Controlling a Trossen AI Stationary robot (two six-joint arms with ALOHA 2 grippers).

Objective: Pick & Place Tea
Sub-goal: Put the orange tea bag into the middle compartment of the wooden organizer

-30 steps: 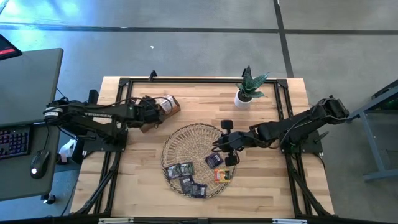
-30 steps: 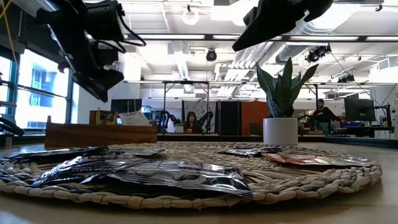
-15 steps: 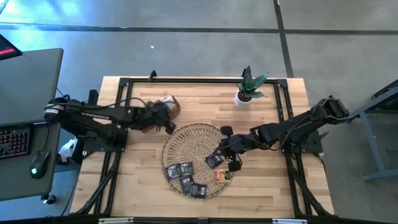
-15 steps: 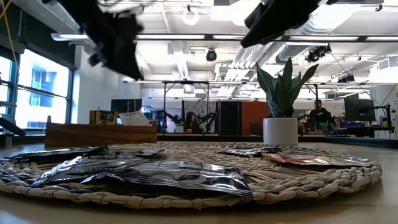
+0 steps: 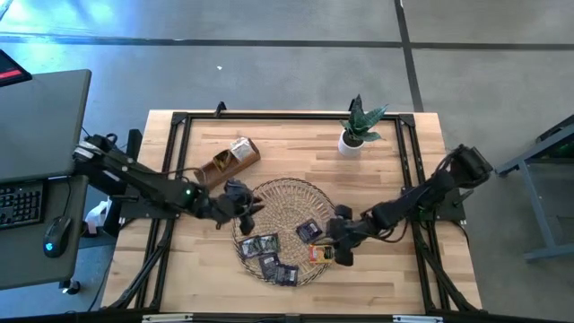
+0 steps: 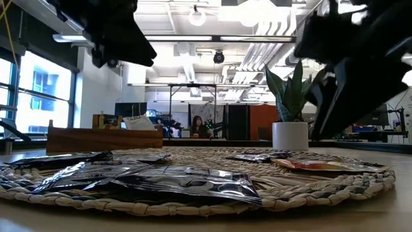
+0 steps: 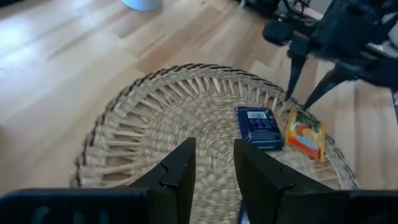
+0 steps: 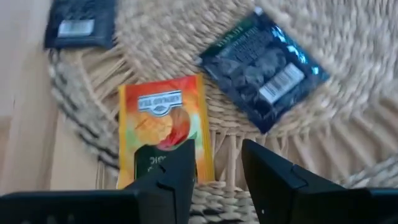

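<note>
Tea sachets [image 5: 269, 251] lie flat on the woven tray [image 5: 273, 193]; both grippers stand open, holding nothing.
You'll likely find the orange sachet [image 8: 163, 121] under the right gripper [image 8: 214, 165] light, thin, slippery: pinch an edge. The left gripper [image 7: 213, 163] hovers over the tray's other side.

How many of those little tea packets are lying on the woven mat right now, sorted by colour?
Dark packets: 5, one near the middle of the woven mat and four towards its front edge.
Orange packets: 1, at the mat's rim under the right gripper.
Total: 6 packets on the mat.
</note>
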